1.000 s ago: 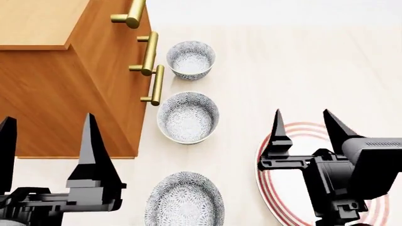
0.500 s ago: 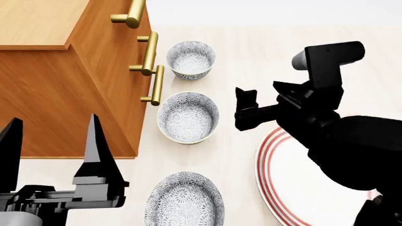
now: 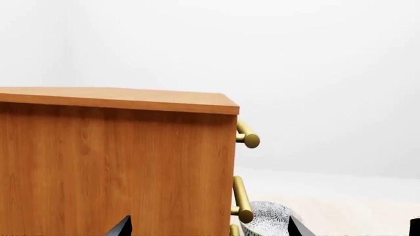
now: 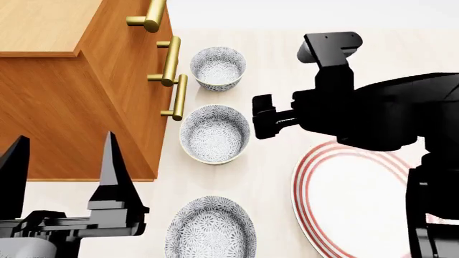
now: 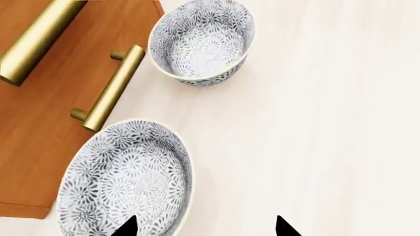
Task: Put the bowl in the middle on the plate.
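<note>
Three speckled bowls stand in a row beside the dresser. The bowl in the middle (image 4: 214, 134) (image 5: 125, 179) rests upright on the table. To its right lies the red-ringed plate (image 4: 337, 215), with the right arm covering part of it. My right gripper (image 4: 260, 119) (image 5: 204, 227) hangs open just right of the middle bowl, pointing down; one fingertip shows over the bowl's rim, the other over bare table. At the lower left my left gripper (image 4: 63, 141) (image 3: 208, 227) stands open and holds nothing, facing the dresser's side.
The wooden dresser (image 4: 79, 91) (image 3: 118, 162) with brass handles (image 4: 172, 62) (image 5: 108, 88) fills the left. The far bowl (image 4: 218, 68) (image 5: 202, 42) and the near bowl (image 4: 210, 227) flank the middle one. A speckled bowl (image 3: 269, 221) peeks past the dresser's corner.
The right arm swung from over the plate forward and left, tipping downward, and now hangs beside the middle bowl. The left gripper has barely shifted.
</note>
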Robot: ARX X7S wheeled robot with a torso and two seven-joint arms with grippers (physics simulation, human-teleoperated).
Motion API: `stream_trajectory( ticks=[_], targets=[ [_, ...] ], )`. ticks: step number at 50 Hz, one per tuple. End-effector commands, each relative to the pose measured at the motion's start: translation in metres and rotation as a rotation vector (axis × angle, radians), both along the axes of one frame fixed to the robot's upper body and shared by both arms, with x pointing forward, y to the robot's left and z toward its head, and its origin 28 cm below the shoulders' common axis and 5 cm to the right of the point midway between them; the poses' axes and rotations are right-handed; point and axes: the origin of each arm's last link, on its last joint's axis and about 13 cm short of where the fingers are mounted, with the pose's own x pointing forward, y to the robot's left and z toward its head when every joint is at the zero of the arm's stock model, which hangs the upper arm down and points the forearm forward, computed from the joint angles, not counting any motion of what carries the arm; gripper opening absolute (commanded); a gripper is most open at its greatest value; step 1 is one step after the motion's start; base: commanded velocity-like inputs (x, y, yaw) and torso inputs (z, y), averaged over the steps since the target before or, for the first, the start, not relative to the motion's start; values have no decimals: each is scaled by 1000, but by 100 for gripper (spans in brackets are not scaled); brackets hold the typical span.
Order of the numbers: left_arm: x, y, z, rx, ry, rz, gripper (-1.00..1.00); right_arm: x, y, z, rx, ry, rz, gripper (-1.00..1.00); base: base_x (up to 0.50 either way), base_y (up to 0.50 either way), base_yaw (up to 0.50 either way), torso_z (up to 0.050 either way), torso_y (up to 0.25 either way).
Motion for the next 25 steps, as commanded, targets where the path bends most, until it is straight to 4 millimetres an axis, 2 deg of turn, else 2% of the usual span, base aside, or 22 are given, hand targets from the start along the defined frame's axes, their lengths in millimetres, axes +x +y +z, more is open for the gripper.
stream_trajectory(
  ticks=[1, 9, 25],
  targets=[
    [1, 0, -1, 1, 7, 2, 100, 12, 12, 7, -47, 81, -5, 100, 0, 0, 0, 0, 0],
    [1, 0, -1, 6, 12, -5, 100, 20, 24, 6, -118, 58, -52, 100, 0, 0, 0, 0, 0],
    [1, 2, -1, -3, 12, -2, 100, 29, 49, 0, -172, 53, -5, 100, 0, 0, 0, 0, 0]
  ],
)
